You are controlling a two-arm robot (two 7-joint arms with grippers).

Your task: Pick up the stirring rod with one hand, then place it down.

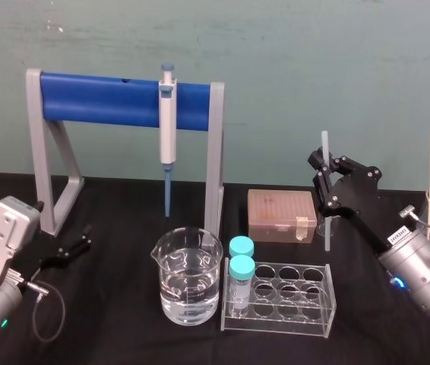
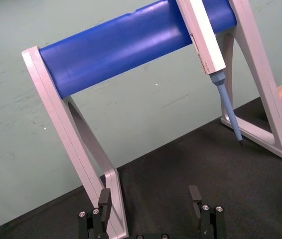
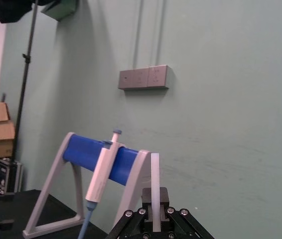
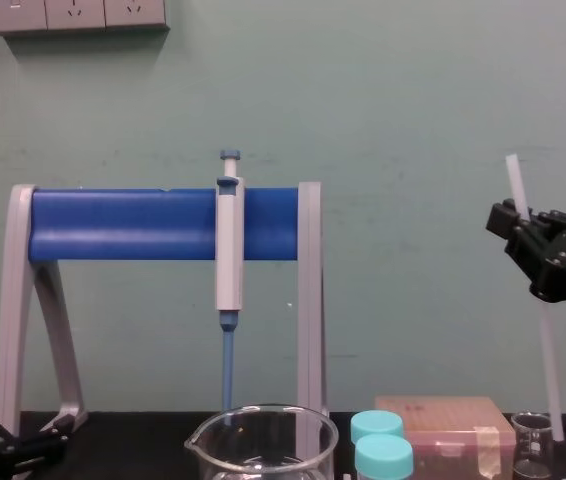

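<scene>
1. The right end effector [image 1: 326, 179] is clenched on the stirring rod [image 1: 324, 144]. It grips the rod on its upper part, so a short length shows above the grip and a much longer length hangs below.
2. The stirring rod stands nearly upright at the right rear of the table [image 1: 116, 342], just beside the tan box [image 1: 281, 215]. Its lower end is near a small beaker [image 4: 533, 445], and it cannot be told whether that end touches the table.
3. The left end effector [image 1: 78, 245] sits low at the table's left, near the foot of the pipette stand [image 1: 101, 99]. Its fingers [image 2: 195, 195] are spread and grasp nothing.
4. The pick-up looks done or nearly done, so the placing-down half of the task is the step in hand.
5. The next move calls for bringing the rod down over a bare patch of table, clear of the small beaker, the tan box and the tube rack [image 1: 291, 304]. The rod should be tipped toward flat and released only once the table bears it, since so thin a rod would probably roll.
</scene>
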